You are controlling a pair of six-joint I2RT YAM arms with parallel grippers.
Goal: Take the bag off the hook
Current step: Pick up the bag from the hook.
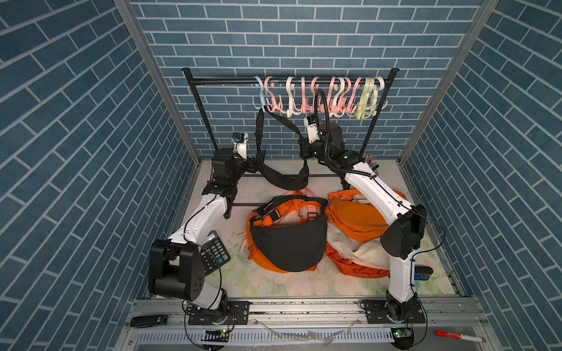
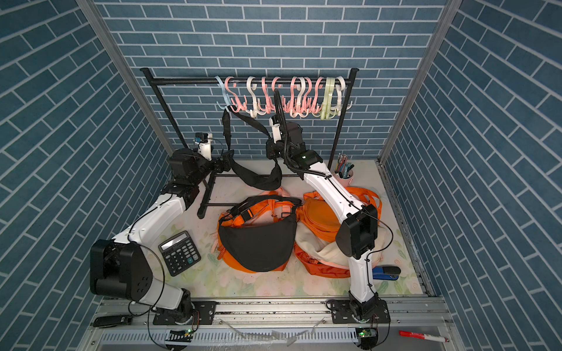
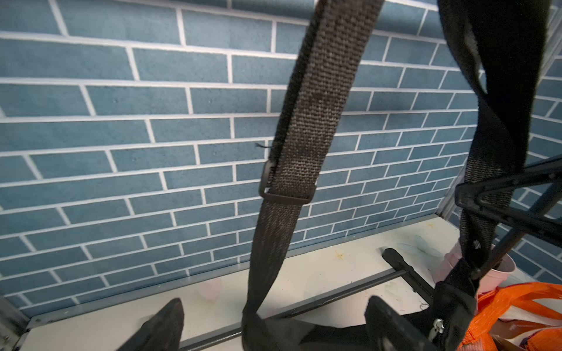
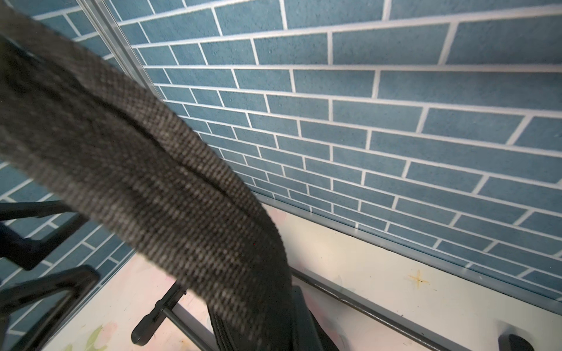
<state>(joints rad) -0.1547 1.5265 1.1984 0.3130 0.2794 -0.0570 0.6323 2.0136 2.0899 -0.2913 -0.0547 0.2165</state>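
The black sling bag (image 1: 284, 178) hangs below the rack's rail (image 1: 225, 80), its body sagging just above the rack's base bar. Its strap (image 1: 259, 127) is looped over a hook (image 1: 261, 98) at the open-rail end of the row. It could be the pale blue one or the pink one next to it; I can't tell which.

So the bag is not off yet. This looks like the lifting step, with one arm on each side of the strap loop beneath the rail.

The right gripper (image 1: 304, 148) is clenched on the strap close to where it joins the bag, below the middle of the rail. The left gripper (image 3: 275, 322) stands with its jaws spread wide. The other run of strap passes between its fingers (image 3: 165, 322) without being pinched, as far as the wrist view shows.

The next move, I'd judge, calls for the left jaws to close on that run. The loop then has to be raised clear of the hook's upturned tip and drawn forward, away from the rail. The webbing could snag on the neighbouring prongs.
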